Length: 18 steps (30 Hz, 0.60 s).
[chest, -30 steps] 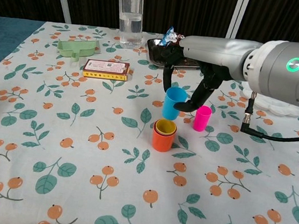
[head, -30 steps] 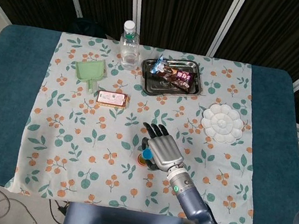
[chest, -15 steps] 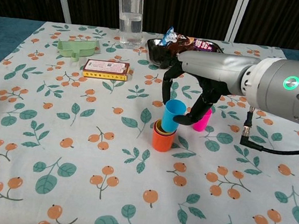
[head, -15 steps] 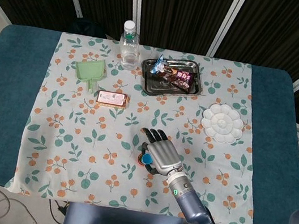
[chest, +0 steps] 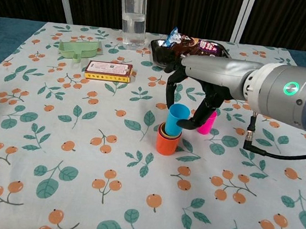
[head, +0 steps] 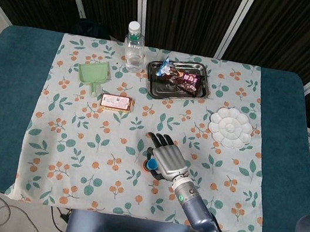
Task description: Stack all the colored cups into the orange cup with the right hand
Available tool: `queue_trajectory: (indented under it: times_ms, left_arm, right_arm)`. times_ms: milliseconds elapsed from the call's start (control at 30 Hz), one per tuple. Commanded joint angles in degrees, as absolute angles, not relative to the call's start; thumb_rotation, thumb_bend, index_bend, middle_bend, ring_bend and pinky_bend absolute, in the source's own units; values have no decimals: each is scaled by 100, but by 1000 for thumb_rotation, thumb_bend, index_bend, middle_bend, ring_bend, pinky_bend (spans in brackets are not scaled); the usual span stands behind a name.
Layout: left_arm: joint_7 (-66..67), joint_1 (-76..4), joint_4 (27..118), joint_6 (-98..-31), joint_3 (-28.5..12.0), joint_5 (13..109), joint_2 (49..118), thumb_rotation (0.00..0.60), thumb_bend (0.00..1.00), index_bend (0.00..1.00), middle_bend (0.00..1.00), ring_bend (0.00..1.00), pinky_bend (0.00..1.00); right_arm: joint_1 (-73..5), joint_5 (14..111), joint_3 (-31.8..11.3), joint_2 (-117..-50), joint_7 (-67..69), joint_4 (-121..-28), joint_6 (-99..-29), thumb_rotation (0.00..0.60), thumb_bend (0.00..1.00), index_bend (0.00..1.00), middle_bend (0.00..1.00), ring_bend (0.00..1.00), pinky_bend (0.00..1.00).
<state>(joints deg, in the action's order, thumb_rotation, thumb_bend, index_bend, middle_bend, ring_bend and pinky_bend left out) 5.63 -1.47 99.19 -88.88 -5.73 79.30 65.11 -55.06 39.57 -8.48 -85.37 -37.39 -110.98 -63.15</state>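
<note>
Lowered since a second ago, the blue cup (chest: 175,119) now sits tilted in the orange cup (chest: 167,142). Right hand (chest: 191,94) fingers curl around it, beside the pink cup (chest: 207,122).

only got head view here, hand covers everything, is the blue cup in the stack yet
Observer: Chest view shows the right hand holding the blue cup tilted, its base inside the yellow cup.
Operator: yellow already in orange?
Observer: Yes, nested in the orange cup; only its rim shows.
Operator: any cup left
Observer: The pink cup stands upright just behind the hand, on the cloth.
</note>
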Motion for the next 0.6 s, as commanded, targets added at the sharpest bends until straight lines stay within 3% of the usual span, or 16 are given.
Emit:
queue_trajectory:
  times_ms: [33, 100, 267, 433, 600]
  left_arm:
    - [568, -146, 9918, -8887, -570, 7929, 6512, 600, 462, 226, 61, 0, 51]
    - [564, -146, 9922, -8892, -575, 7926, 6511, 600, 462, 226, 61, 0, 51]
    - [555, -145, 9923, -8897, -582, 7922, 6507, 600, 462, 226, 61, 0, 51]
    - [542, -149, 9917, -8889, -578, 7931, 6508, 600, 462, 226, 61, 0, 51]
    - [527, -143, 9916, -8903, -584, 7929, 6504, 600, 462, 226, 61, 0, 51]
  right_arm:
    - [-5509, 3962, -841, -8553, -3737, -11088, -6307, 600, 395, 494, 0, 0, 91]
    - [-5516, 3949, -832, -8574, -3746, -11065, -6300, 600, 395, 450, 0, 0, 91]
    - [-5540, 3891, -816, -8581, -3789, -11051, -6276, 600, 395, 181, 0, 0, 92]
    - [-5562, 3847, -808, -8563, -3848, -11056, -6289, 600, 395, 97, 0, 0, 91]
    - [-5542, 3744, -873, -8502, -3824, -10956, -6370, 600, 395, 95, 0, 0, 91]
